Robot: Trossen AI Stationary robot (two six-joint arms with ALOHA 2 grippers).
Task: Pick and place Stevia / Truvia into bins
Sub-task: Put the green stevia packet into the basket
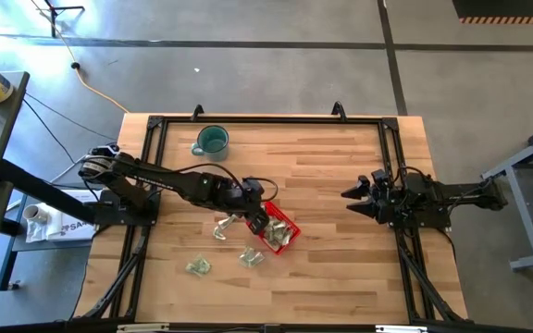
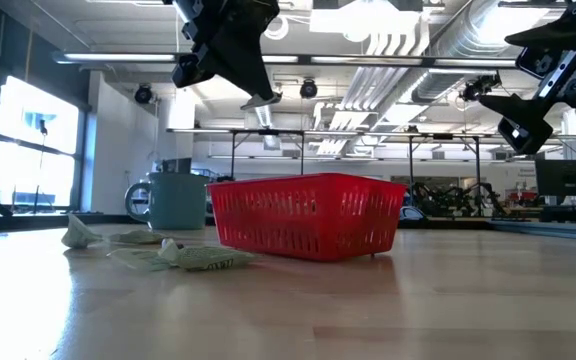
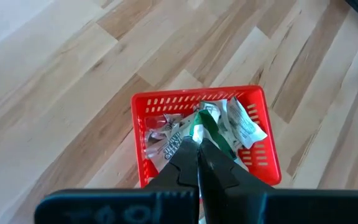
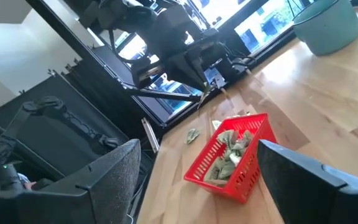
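Left end effector [image 3: 197, 138] is above the red bin [image 1: 282, 233], fingers pinched shut on one green-and-white sachet [image 3: 199, 126]. You see it best in the left wrist view: the sachet hangs from the tips over the pile of sachets [image 3: 235, 127] already in the bin. In the low view the end effector sits well above the rim with the sachet dangling.

Risks from here, as I judge them:
- Release height. The sachet is light and flat, so if you open this high it can flutter sideways and land over the rim or outside. Come lower first.
- Off-centre drop. From the high view the end effector looks nearer the bin's left edge than its middle. Centre it before you open.
- Sticking. Crinkled paper may cling to one finger when you open, then fall off on the retreat, outside the bin.
- Nudging the bin. It's shallow and light; if you clip the wall on the way down it slides on the tabletop [image 1: 340, 166] or tips.

Three loose sachets [image 1: 198, 266] remain on the tabletop just left of and in front of the bin, so a shoved bin could cover or scatter them.

Right end effector [image 1: 359, 195] waits wide open at the right side, well apart from everything. The mug [image 1: 212, 141] at the back is out of the way.
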